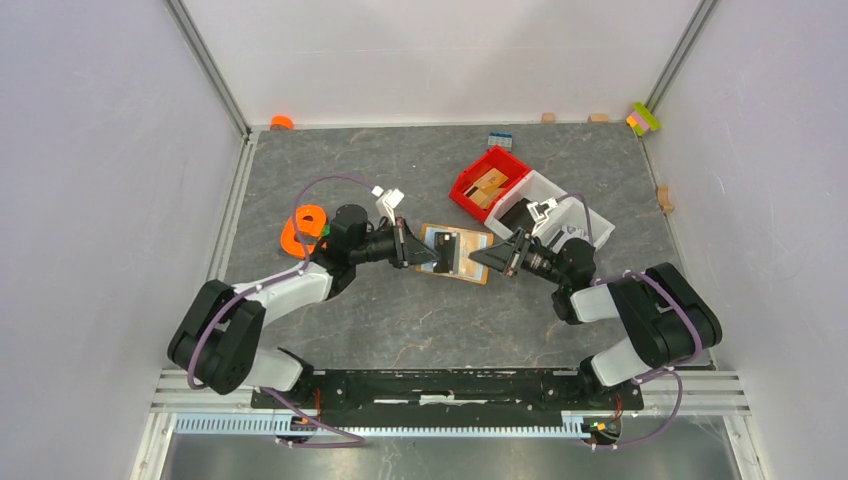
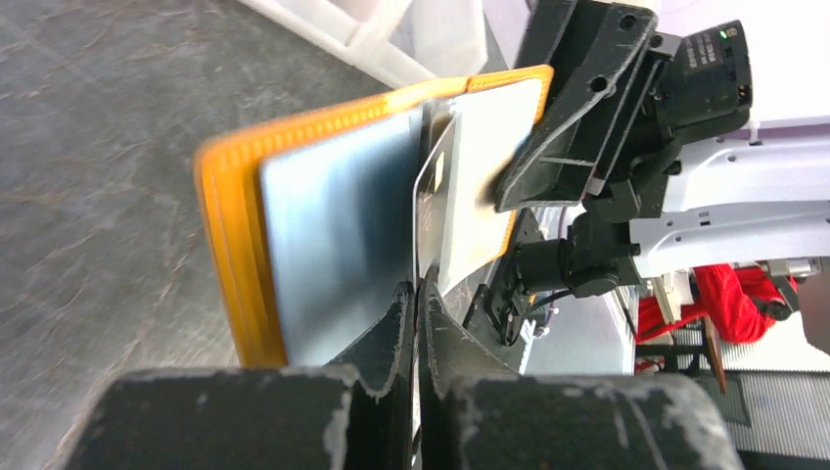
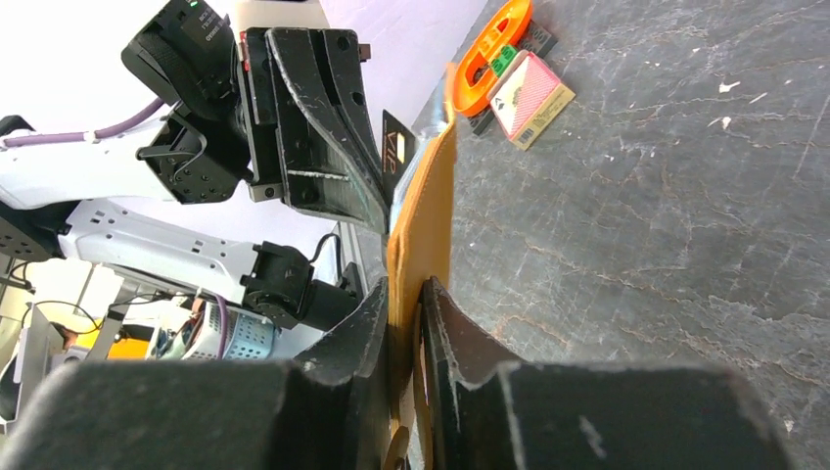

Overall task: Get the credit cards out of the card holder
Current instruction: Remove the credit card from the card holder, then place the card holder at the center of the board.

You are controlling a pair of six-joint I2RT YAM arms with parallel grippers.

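I've got the card holder (image 1: 455,253) approx. mid-table (image 1: 400,320), opened out flat, orange-tan outer w/ stitched edge and pale blue-grey lining facing up. One dark grey card (image 3: 394,157) sticks partway out of a slot by the centre fold, chip & pale lettering showing, its lower part overlapping the lining. The holder is held well clear of the surface.

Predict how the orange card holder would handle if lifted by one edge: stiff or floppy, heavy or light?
Probably fairly stiff: the card holder juts straight from the right gripper without sagging. Likely light, since an edge pinch seems to carry it. Being folded open, it could hinge at the crease.
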